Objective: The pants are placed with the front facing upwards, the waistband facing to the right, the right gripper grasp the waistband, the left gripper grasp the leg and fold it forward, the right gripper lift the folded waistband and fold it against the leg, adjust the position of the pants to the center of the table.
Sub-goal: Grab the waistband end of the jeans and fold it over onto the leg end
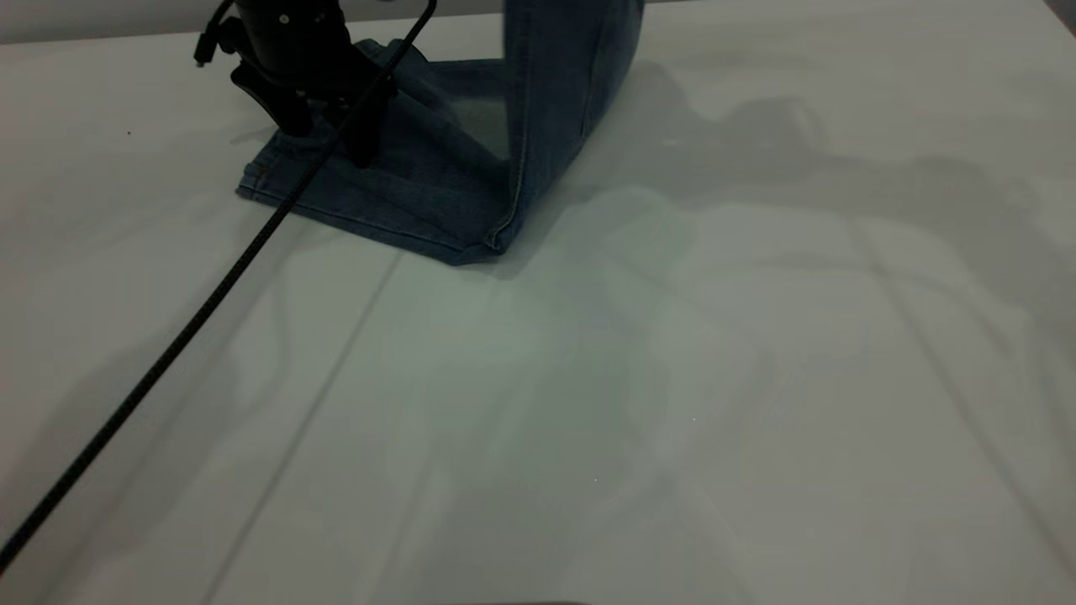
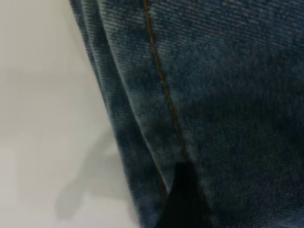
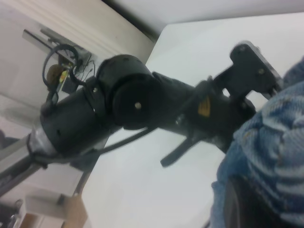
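Nearest the exterior camera, the table (image 1: 639,437) lies bare and wide in front of the pants (image 1: 437,185), with more open surface off their right side. 1 black cable (image 1: 210,294) slants over that open room and passes above the pants' left part. The pants sit far back, close to the table's far edge. Their near hem lies flat, and it ends in a folded corner facing the open room. My left gripper (image 1: 328,139) stands on the flat denim near the pants' left edge. Its 2 fingers are spread apart with the tips down on the cloth. My left wrist view shows 1 dark fingertip (image 2: 185,199) against the denim beside a line of tan stitching (image 2: 161,80). Right of that gripper, 1 panel of the pants rises upright from the fold and leaves the exterior view at the top. My right gripper (image 3: 247,209) is up there, pinching the waistband (image 3: 270,137), whose ruffled denim bunches over it. Beyond the waistband, the left arm (image 3: 137,104) carries a small orange mark (image 3: 204,107) that I cannot read.
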Tool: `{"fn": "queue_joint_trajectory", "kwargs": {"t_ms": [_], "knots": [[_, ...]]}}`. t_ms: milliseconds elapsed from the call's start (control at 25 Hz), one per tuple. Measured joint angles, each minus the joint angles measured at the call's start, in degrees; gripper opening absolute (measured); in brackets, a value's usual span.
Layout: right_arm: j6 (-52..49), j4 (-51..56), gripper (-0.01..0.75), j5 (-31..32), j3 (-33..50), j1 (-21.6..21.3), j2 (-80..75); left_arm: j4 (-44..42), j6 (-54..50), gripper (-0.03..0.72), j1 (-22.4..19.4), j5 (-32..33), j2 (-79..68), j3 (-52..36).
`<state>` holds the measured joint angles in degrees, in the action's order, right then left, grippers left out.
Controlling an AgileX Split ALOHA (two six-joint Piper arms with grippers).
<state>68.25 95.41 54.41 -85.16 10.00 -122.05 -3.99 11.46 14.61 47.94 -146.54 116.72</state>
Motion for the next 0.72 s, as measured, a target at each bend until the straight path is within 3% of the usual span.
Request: {"fn": "queue_joint_trajectory", "kwargs": {"t_ms": [160, 320, 480, 720], "knots": [[4.9, 4.5, 0.082, -7.6, 0.0, 4.5, -0.2, 2.4, 0.1, 0.569, 0.0, 1.6, -0.5, 1.9], [8.0, 6.1, 0.082, -13.9, -0.2, 7.6, -0.8, 2.4, 0.2, 0.569, -0.3, 9.2, -1.1, 8.5], [8.9, 6.6, 0.082, -16.6, -1.2, 9.3, -3.2, -1.4, 0.4, 0.569, -0.9, 19.2, -1.1, 19.3], [9.1, 6.9, 0.083, -17.0, -4.0, 9.5, -8.3, -6.6, 0.1, 0.569, -1.1, 19.2, -1.1, 34.6]]}}
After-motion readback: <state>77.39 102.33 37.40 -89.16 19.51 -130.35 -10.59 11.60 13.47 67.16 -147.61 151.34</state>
